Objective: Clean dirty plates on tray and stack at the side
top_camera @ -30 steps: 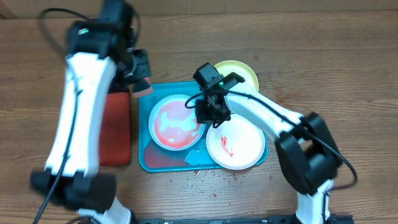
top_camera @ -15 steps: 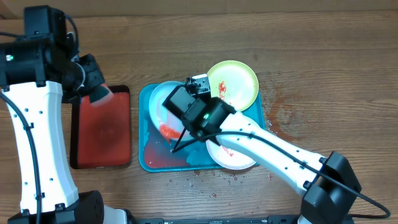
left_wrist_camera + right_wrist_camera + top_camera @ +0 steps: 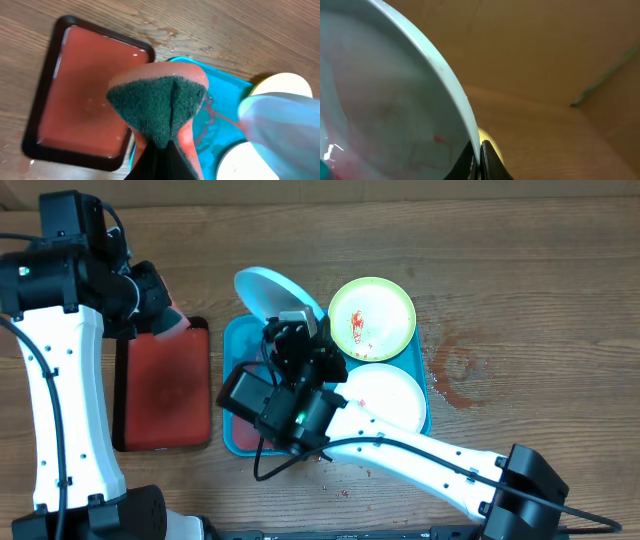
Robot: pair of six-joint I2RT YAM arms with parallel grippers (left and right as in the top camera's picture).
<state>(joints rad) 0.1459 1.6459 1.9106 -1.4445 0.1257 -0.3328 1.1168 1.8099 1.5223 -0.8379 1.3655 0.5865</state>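
The right fingers (image 3: 492,165) are pinching the rim of a round light-blue plastic plate (image 3: 272,292), holding it tilted on edge in the air over the far end of the large teal plastic tray (image 3: 238,345). A pale yellow plate (image 3: 390,400) is lying in the tray, and a yellow-green plate (image 3: 372,318) is resting at its far right corner. The left fingers (image 3: 150,167) are squeezing a red sponge with a green scouring face (image 3: 157,102) near the far end of a dark red black-rimmed tray (image 3: 165,395) on the wooden surface (image 3: 540,300).

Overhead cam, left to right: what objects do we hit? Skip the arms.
dark red tray → light blue plate, tilted up in the right gripper → yellow-green plate → reddish stain on the wood. Teal tray and pale plate overlap others, omitted.
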